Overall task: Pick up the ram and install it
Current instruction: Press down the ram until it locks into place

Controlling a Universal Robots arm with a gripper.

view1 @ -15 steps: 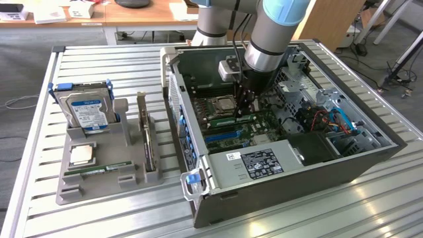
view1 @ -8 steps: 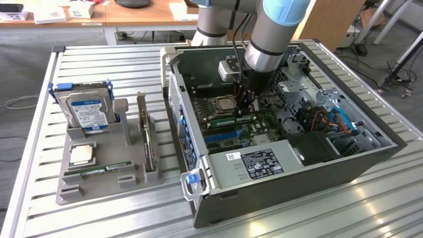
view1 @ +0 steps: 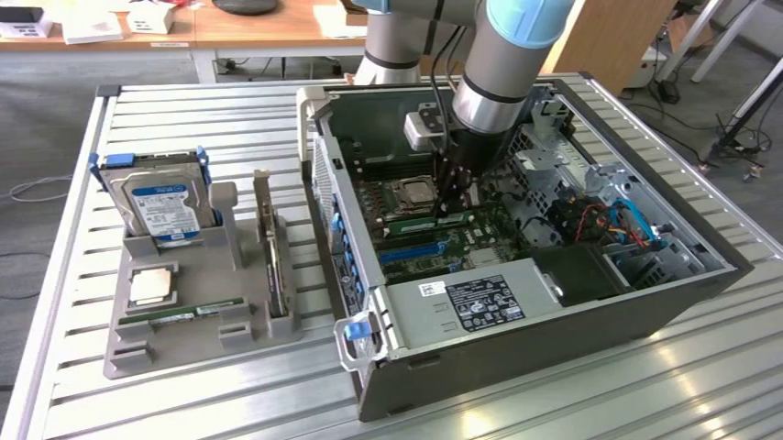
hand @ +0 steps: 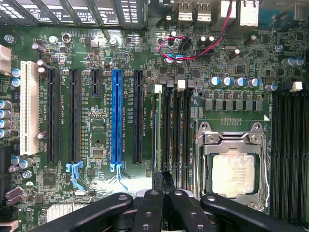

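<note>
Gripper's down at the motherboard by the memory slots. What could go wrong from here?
1. The ram stands edge-on at the memory slots, on the side of the black expansion slot. Whether it is fully seated cannot be told, so pressing might jam it crooked.
2. The shut gripper works close to the processor socket; a sideways slip might strike it.

A desk (view1: 612, 403) of ribbed, silvery metal slats is filling most of the frame, and light is glaring off its slats at the lower right. Grey floor (view1: 49, 137) is showing along the left edge and at the upper right. A wooden table (view1: 245, 32) is standing across the top left, carrying papers and small boxes. A wooden panel (view1: 618, 37) is leaning at the top right, with dark cables (view1: 685, 110) trailing over the floor beside it.
</note>
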